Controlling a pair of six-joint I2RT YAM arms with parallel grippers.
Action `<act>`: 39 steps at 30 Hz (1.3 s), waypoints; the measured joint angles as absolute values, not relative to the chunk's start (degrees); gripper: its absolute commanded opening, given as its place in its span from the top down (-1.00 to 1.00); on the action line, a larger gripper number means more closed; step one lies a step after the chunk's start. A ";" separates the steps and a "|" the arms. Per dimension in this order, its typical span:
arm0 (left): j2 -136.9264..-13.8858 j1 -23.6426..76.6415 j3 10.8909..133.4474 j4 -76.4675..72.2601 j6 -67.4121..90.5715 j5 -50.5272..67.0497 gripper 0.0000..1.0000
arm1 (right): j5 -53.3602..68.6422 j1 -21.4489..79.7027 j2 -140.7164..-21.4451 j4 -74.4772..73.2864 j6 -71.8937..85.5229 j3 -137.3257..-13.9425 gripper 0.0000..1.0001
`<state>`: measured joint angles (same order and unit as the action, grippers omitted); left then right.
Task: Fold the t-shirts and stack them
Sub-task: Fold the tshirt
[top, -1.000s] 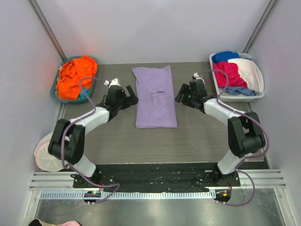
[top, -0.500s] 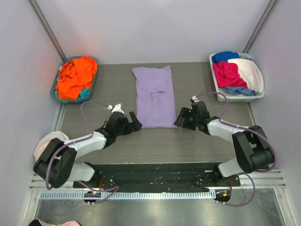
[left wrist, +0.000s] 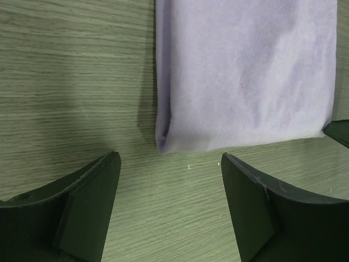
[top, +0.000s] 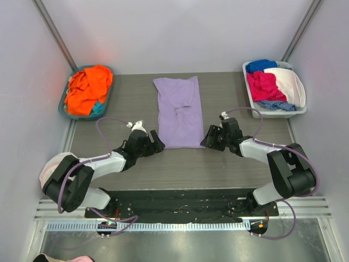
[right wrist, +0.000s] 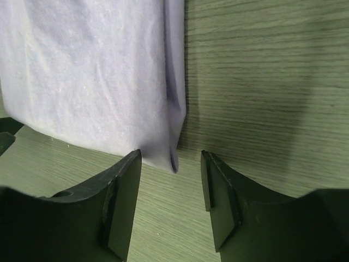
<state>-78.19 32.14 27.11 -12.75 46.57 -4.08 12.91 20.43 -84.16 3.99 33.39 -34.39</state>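
Flanking the lavender shirt's (top: 179, 112) near corners, left gripper (top: 156, 144) and right gripper (top: 207, 141) are closing, seemingly ready to pinch.

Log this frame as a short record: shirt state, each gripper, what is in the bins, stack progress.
lavender t-shirt: folded into a long strip, lying flat between the arms
left gripper: open, just short of the shirt's near left corner, holding nothing
right gripper: open, near right corner just inside the gap, not clamped
left basket: orange t-shirts in an unfolded heap
right bin: loose clothes, blue, pink and white
stack: already begun
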 measured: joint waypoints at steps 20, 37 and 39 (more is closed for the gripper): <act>-82.63 35.66 27.46 -16.21 48.40 -2.26 1.00 | 11.88 25.10 -83.18 2.28 34.57 -33.82 0.98; -37.32 51.33 16.12 13.87 59.86 -10.68 1.00 | 4.19 39.59 -53.67 -18.72 44.86 -23.44 0.98; -34.94 53.19 16.10 16.93 61.52 -11.62 1.00 | 3.68 41.69 -51.35 -20.38 46.76 -23.05 0.98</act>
<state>-34.94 53.19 16.10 16.93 61.52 -11.62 3.68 41.69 -51.35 -20.38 46.76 -23.05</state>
